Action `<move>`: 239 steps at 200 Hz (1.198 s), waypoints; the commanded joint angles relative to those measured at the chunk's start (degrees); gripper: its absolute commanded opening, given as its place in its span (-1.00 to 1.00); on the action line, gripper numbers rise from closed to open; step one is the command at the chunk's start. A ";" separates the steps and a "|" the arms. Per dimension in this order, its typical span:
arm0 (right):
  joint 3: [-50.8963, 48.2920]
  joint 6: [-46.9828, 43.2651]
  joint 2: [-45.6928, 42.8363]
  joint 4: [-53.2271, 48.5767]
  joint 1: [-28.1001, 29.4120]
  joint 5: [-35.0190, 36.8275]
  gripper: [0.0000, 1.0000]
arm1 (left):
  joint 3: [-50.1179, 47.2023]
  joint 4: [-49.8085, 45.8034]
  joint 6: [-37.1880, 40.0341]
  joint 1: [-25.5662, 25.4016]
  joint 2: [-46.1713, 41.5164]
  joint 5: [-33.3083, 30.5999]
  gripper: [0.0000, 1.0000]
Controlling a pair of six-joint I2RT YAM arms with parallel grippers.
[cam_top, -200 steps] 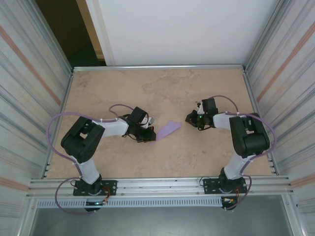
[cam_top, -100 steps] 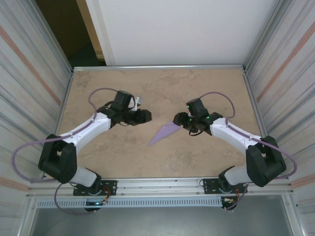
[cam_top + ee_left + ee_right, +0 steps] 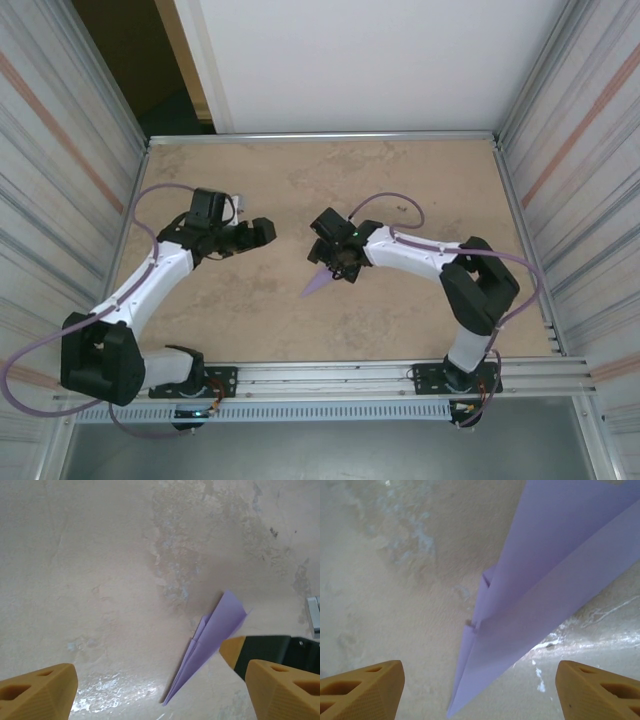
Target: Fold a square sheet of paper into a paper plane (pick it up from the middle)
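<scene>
Arriving over paper plane (image 3: 313, 285) (right gripper (image 3: 338, 264)).

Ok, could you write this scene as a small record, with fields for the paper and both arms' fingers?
paper plane: folded, lavender, lying on the table
left fingers: open, empty, apart from the plane
right fingers: open, over the plane, not gripping it
</scene>
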 commanded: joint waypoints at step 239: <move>-0.66 13.43 0.12 -9.53 0.38 5.63 -0.64 | -0.57 -1.36 1.51 0.47 1.43 0.01 0.90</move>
